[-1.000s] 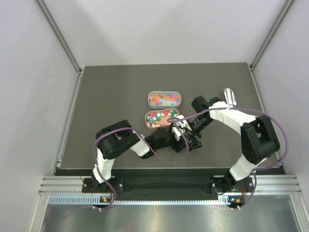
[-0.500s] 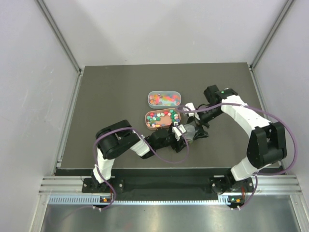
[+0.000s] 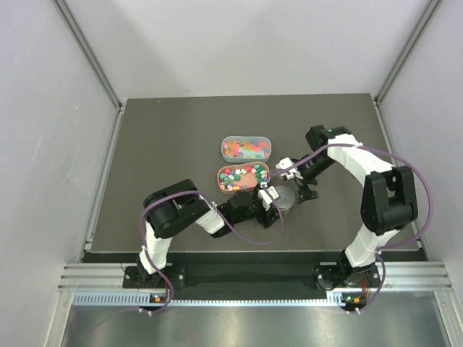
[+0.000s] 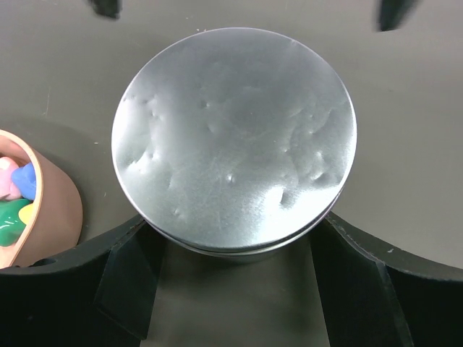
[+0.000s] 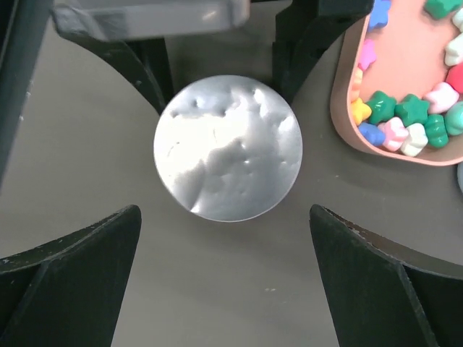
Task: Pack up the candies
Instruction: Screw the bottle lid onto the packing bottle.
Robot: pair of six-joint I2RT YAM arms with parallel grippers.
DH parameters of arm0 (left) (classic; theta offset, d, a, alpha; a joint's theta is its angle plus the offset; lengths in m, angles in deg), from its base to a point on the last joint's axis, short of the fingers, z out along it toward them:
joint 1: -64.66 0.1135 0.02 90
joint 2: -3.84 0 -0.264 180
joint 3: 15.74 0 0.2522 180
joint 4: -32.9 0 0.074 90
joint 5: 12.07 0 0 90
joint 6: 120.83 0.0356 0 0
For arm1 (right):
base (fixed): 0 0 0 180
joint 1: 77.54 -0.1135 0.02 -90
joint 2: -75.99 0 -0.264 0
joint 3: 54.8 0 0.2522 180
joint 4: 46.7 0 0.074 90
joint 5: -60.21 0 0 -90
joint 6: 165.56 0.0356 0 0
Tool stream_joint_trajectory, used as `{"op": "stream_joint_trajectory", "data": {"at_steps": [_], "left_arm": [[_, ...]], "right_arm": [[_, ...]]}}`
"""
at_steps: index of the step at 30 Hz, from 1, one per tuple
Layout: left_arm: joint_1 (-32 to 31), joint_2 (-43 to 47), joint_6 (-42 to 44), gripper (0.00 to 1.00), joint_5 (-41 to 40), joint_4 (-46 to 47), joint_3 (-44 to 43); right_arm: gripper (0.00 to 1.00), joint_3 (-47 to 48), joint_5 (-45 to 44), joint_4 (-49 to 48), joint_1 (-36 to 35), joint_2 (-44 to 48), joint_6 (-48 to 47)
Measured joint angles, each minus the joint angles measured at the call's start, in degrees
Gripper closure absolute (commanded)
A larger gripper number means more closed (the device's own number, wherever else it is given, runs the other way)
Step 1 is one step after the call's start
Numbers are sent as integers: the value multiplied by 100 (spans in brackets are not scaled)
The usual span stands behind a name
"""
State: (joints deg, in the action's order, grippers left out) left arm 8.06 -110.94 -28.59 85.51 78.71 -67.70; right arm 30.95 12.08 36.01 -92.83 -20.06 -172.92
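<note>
A small round jar with a dented silver lid (image 3: 284,196) (image 4: 233,141) stands on the dark table, right of a pink tray (image 3: 262,170) full of star-shaped candies (image 3: 239,177) (image 5: 405,116). My left gripper (image 3: 275,199) (image 4: 235,220) is shut on the jar, one finger pressed against each side. My right gripper (image 3: 298,181) (image 5: 224,217) hovers above the jar, open and empty, with its fingertips (image 5: 108,246) wide of the lid (image 5: 228,148). The jar's contents are hidden under the lid.
A clear oblong box (image 3: 246,147) of mixed sweets lies just behind the pink tray (image 4: 58,210) (image 5: 343,108). Both arms crowd the middle front of the table (image 3: 159,144). Grey walls and a metal frame close in the sides.
My right arm has swung back and to the right, off the jar, uncovering the silver lid. The left arm and the jar have stayed put.
</note>
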Motion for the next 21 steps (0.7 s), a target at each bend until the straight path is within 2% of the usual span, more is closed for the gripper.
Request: {"op": "stream_joint_trajectory", "data": {"at_steps": [6, 21], "left_arm": [[-9, -4, -4, 28, -33, -2, -7], [-11, -13, -15, 28, -52, 2, -17]], "right_arm": [[0, 516, -79, 203, -24, -490, -562], [0, 544, -173, 501, -527, -815, -960]]}}
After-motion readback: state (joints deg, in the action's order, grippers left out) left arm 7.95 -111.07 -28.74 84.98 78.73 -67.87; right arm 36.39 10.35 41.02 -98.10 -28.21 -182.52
